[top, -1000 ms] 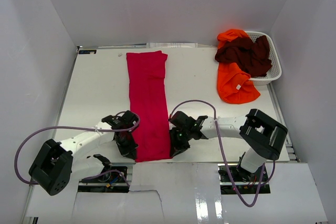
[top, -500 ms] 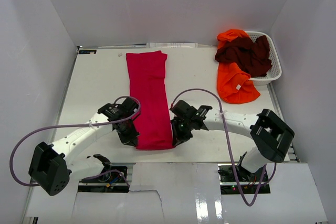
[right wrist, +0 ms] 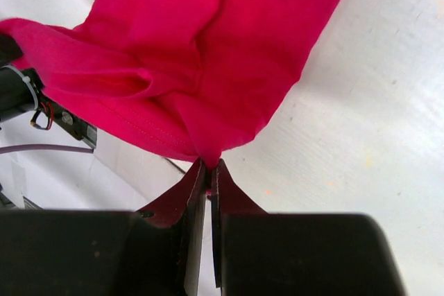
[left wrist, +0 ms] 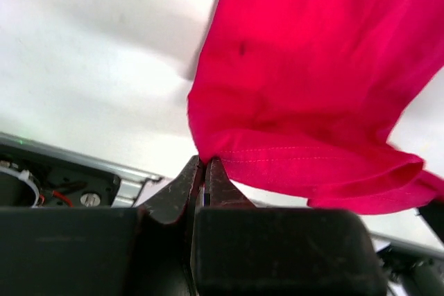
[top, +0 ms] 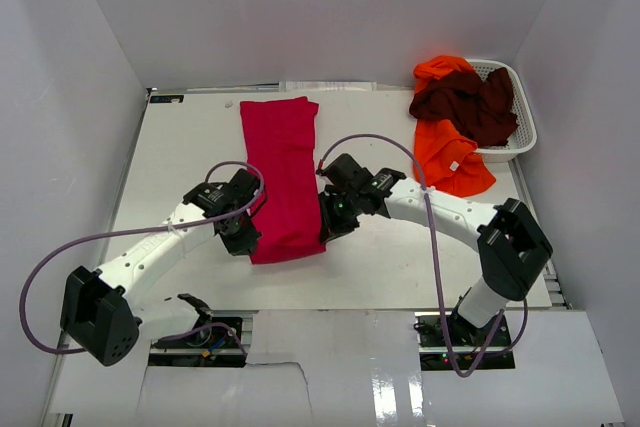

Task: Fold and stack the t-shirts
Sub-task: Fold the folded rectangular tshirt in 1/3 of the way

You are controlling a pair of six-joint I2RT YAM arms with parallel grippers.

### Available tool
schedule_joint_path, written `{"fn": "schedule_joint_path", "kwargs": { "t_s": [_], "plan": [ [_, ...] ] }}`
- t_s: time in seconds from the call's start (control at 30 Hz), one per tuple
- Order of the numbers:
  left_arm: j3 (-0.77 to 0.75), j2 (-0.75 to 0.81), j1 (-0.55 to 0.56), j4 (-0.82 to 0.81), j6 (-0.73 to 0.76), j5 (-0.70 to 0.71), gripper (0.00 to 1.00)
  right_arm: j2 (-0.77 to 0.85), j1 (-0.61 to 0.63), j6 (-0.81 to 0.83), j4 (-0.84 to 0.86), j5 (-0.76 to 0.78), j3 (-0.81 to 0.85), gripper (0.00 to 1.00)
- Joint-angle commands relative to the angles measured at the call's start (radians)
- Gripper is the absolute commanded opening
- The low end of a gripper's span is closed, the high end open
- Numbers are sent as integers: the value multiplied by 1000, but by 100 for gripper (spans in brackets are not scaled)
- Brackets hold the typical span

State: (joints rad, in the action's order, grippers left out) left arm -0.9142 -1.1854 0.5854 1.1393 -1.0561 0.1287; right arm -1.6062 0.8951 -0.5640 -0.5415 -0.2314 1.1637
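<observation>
While both arms reach in from the near edge of the table (top: 170,167), each claw is pinched tight on a near corner of the crimson t-shirt (top: 283,172). The left claw (left wrist: 205,164) has its fingers closed on the stitched hem at the shirt's 7 o'clock corner. The right claw (right wrist: 208,166) is clamped the same way on the 5 o'clock corner. Between them the hem sags in a loose fold, raised off the table. From there the crimson t-shirt runs as a long narrow strip toward 12 o'clock, its far end lying flat near the back edge. Well apart at 2 o'clock, the orange t-shirt (top: 440,147) spills onto the table from a white basket (top: 530,132), its small white label showing. The maroon t-shirt (top: 465,102) is heaped on top of it, across the basket's rim.
</observation>
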Motion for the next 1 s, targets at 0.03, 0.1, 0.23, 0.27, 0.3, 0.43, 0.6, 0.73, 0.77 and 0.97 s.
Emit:
{"fn": "schedule_joint_path", "kwargs": {
  "t_s": [0.03, 0.1, 0.23, 0.27, 0.3, 0.43, 0.6, 0.73, 0.77, 0.97],
  "plan": [
    [-127, -46, -24, -62, 11, 161, 0, -59, -33, 78, -41, 3, 105, 8],
    [-162, -97, -33, -84, 42, 204, 0, -83, -48, 90, -49, 3, 138, 8],
    [-230, -177, -45, -118, 73, 264, 0, -145, -76, 122, -67, 6, 223, 8],
    [-247, -187, -50, -136, 79, 270, 0, -155, -84, 131, -72, 6, 259, 8],
    [-253, -209, -53, -144, 88, 278, 0, -176, -88, 138, -80, 7, 278, 8],
    [-268, -244, -79, -188, 97, 282, 0, -237, -114, 161, -121, 9, 419, 8],
    [-299, -283, -121, -230, 114, 285, 0, -313, -136, 185, -169, 9, 543, 8],
    [-350, -318, -145, -249, 128, 298, 0, -360, -157, 203, -186, -2, 599, 8],
    [-357, -330, -148, -256, 134, 298, 0, -366, -162, 207, -189, 0, 606, 8],
    [-448, -384, -159, -273, 171, 315, 0, -414, -193, 225, -196, -8, 672, 8]
  ]
}}
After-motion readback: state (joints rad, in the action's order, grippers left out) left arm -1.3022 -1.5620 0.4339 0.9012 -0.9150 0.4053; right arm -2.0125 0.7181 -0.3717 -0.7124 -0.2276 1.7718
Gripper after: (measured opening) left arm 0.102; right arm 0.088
